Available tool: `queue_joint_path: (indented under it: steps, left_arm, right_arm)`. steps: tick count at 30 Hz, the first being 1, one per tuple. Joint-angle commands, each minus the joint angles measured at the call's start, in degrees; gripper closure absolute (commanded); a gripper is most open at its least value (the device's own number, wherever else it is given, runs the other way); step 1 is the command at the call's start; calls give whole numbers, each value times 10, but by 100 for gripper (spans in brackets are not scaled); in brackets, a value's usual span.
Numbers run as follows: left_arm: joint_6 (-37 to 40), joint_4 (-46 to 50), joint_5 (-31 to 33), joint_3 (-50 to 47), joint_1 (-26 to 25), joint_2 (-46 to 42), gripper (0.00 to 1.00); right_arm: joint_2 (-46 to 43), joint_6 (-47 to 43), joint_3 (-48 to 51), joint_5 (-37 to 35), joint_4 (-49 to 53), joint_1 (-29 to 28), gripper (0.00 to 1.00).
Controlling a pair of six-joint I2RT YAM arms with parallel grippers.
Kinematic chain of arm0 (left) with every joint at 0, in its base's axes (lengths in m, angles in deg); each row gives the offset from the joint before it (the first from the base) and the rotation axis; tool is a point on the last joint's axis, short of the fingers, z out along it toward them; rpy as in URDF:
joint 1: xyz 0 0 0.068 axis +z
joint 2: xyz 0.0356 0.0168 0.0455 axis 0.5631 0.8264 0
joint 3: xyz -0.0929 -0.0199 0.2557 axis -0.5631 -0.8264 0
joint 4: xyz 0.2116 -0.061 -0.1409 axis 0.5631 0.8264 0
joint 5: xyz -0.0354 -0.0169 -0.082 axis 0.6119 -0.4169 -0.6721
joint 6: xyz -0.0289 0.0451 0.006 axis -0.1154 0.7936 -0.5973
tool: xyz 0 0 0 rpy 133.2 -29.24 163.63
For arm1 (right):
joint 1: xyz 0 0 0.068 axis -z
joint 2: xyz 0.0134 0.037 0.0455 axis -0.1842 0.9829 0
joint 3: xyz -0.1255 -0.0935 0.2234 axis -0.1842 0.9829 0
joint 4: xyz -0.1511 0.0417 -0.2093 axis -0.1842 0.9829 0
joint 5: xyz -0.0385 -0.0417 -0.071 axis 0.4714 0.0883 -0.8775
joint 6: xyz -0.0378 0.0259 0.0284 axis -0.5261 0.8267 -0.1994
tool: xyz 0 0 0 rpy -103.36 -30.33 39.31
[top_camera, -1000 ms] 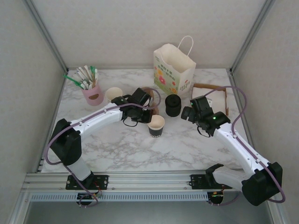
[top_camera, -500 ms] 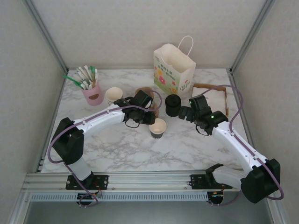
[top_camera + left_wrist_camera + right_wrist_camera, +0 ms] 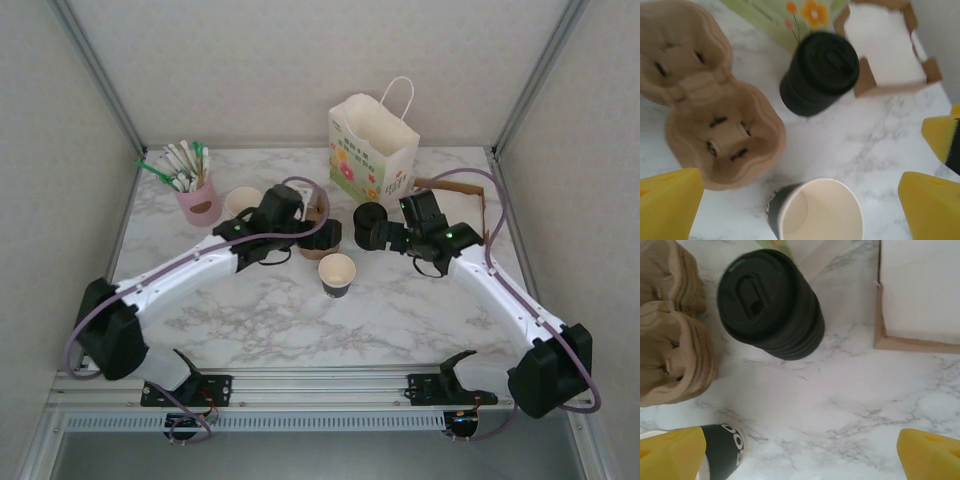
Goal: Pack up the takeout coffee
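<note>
Gripper on left [image 3: 801, 202] wide, seemingly empty

The right wrist view's bottom edge cuts off most of the paper cup [image 3: 724, 450].

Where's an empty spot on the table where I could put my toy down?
The widest bare marble is the near half of the table, between the cup and the front edge. Behind the cup it's crowded: carrier, lid stack and bag sit close together.
</note>
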Motion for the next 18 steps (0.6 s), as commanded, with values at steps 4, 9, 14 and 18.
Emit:
queue_joint_path:
  steps: [4,9,14,18]
  left_arm:
    - [-20,-238,109,-181,13,-98,0]
    - [-6,-329,148,-276,16,-140,0]
    - [16,-402,181,-348,16,-187,0]
    - [19,-416,192,-370,16,-212,0]
  right_arm:
    - [98,-40,-111,-26,58,-18,4]
    - [178,-58,-212,-100,125,-45,5]
    - [256,-74,-301,-108,176,-50,5]
    - [312,-90,-361,-119,198,-58,7]
